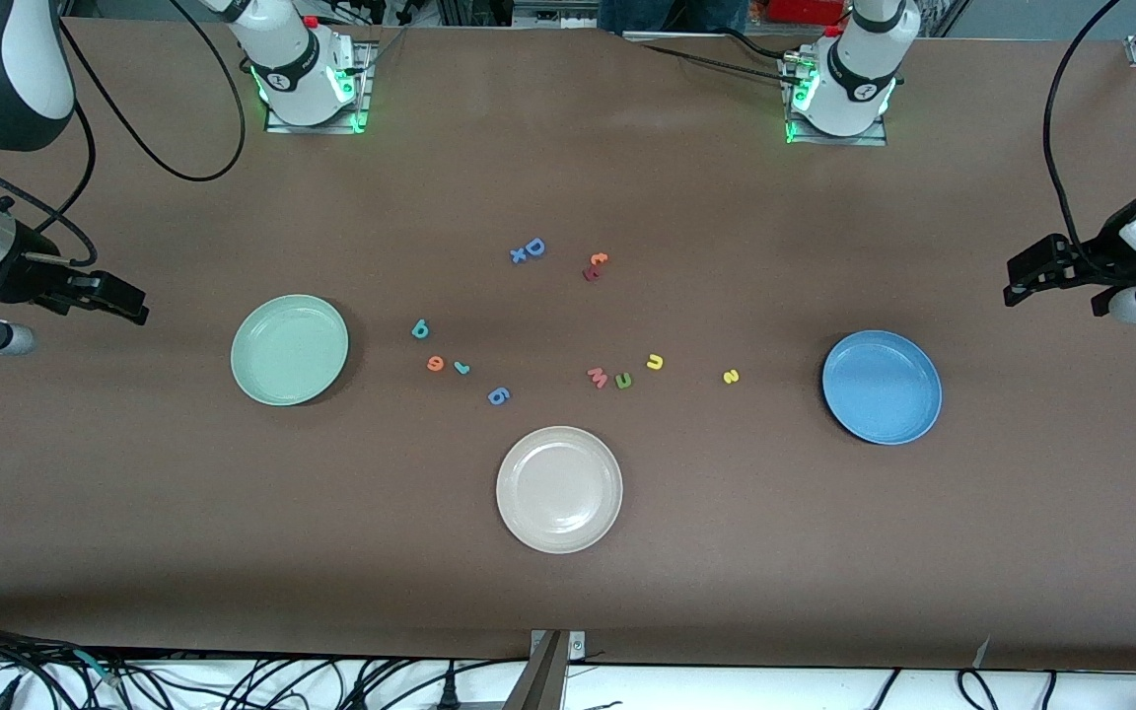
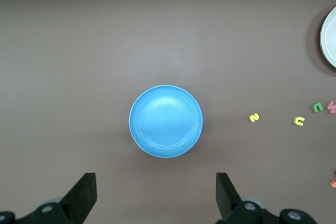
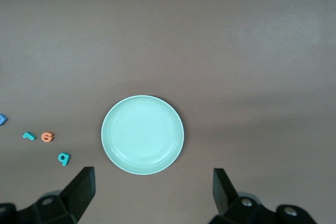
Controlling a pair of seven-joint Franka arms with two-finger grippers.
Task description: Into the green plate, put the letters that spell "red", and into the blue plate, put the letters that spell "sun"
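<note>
While both plates sit bare, your right gripper (image 3: 152,192) hangs wide apart beside the green plate (image 1: 289,349), so the orange "6" (image 1: 435,364), just past that plate toward mid-tabletop, is its nearest pick; the left gripper (image 2: 156,195) waits, jaws spread, by the blue plate (image 1: 882,387).

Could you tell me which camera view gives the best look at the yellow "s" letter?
The left wrist view: the yellow "s" lies unobstructed beside the blue plate, its shape readable. The front view shows it as a smaller speck between the yellow "u" and that plate. The right wrist view misses it.
</note>
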